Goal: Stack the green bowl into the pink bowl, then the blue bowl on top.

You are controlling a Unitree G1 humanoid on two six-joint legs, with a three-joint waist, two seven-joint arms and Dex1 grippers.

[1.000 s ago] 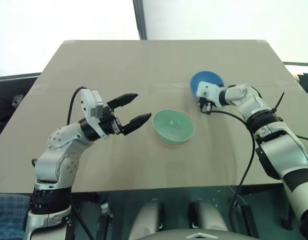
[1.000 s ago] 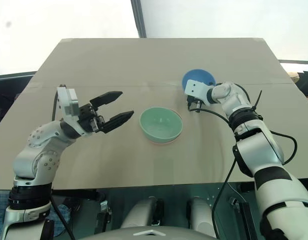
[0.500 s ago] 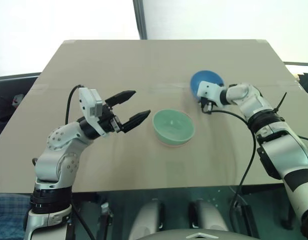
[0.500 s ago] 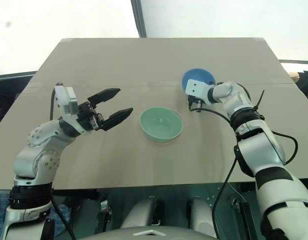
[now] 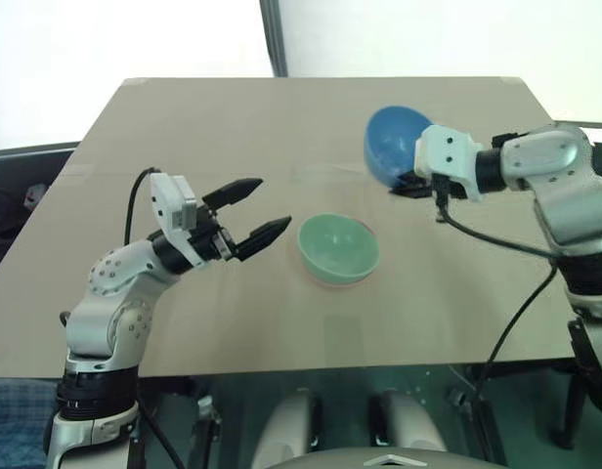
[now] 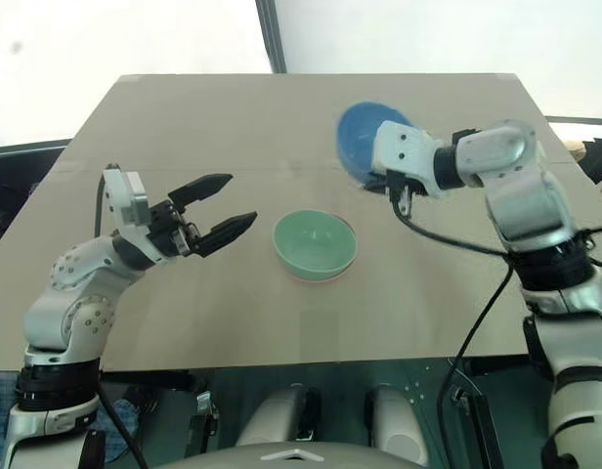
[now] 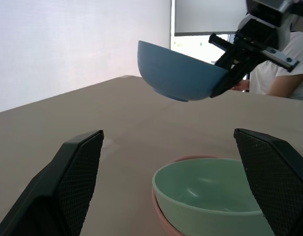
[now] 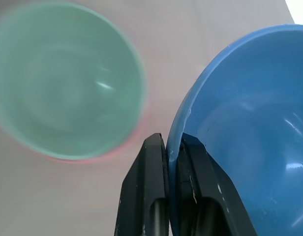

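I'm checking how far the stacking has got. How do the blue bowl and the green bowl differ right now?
The blue bowl is off the table, tilted, its rim pinched by the shut right end effector; the green bowl sits upright, gripped by nothing. The green bowl is nested in the pink bowl; the blue bowl is not yet in the stack. The blue bowl is bright blue, the green bowl pale mint. Both are plain, smooth, round and look alike in size.

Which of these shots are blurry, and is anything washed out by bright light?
Right wrist view: the green bowl is smeared at its rim, while the blue bowl by the tool's fingers stays sharp. Head views: the blue bowl's edge is softly blurred, and the background beyond the table is blown out white. Left wrist view: sharp.
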